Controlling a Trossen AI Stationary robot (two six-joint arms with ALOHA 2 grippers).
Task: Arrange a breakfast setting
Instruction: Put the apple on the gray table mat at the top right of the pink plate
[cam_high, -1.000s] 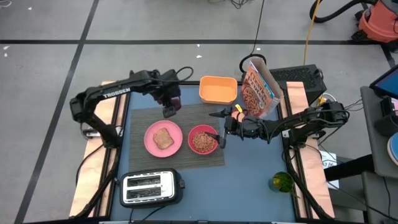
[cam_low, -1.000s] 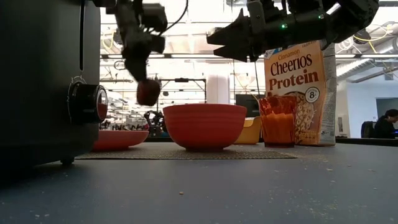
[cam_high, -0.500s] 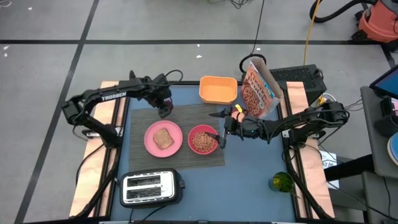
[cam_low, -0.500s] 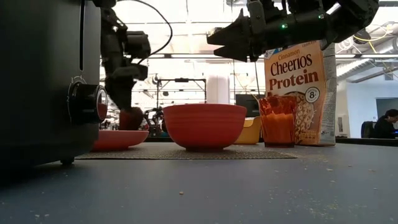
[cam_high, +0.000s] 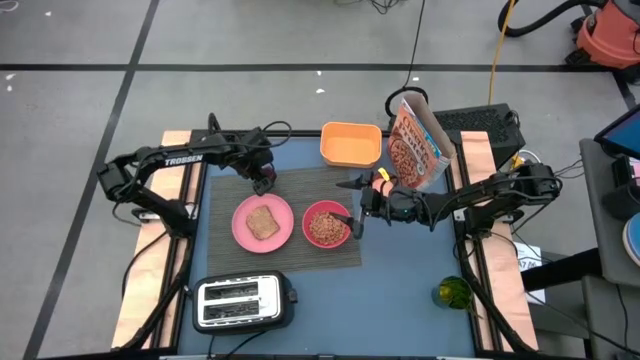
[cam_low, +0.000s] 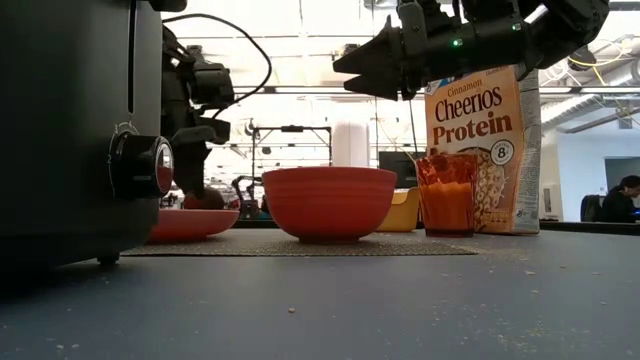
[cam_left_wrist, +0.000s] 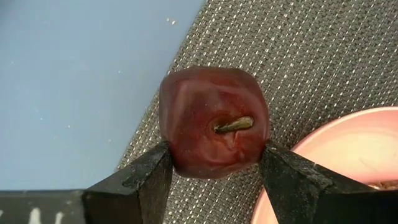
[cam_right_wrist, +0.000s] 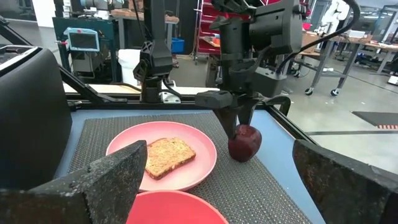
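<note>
The grey placemat (cam_high: 320, 185) holds the pink plate (cam_high: 243, 232) with the toast slice (cam_high: 262, 222) and the pink bowl (cam_high: 325, 226) filled with cereal. My left gripper (cam_high: 263, 180) is shut on the small dark red fruit (cam_left_wrist: 214, 121) at the placemat's far left corner, beside the plate. The fruit also shows in the right wrist view (cam_right_wrist: 244, 143) and the low view (cam_low: 205, 200). My right gripper (cam_high: 357, 208) hangs open and empty above the table just right of the bowl. The gold spoon does not show. My left gripper pinches the fruit's two opposite sides (cam_left_wrist: 171, 155) between its two fingers (cam_left_wrist: 289, 180). The fingers come from above, pointing down. The fruit is upright, stem up, and its underside appears to rest on the placemat's far left corner (cam_right_wrist: 249, 160).
The black-and-silver toaster (cam_high: 243, 302) stands at the near edge. An orange container (cam_high: 350, 143), a cereal box (cam_high: 415, 145) and an orange cup (cam_low: 445, 195) stand at the far right. A green thing (cam_high: 452, 292) lies at the near right.
My left gripper has gone down and a little toward the table's left edge, still shut on the fruit. The fruit, held high above the placemat a second ago, now sits low at the placemat's far left corner.
</note>
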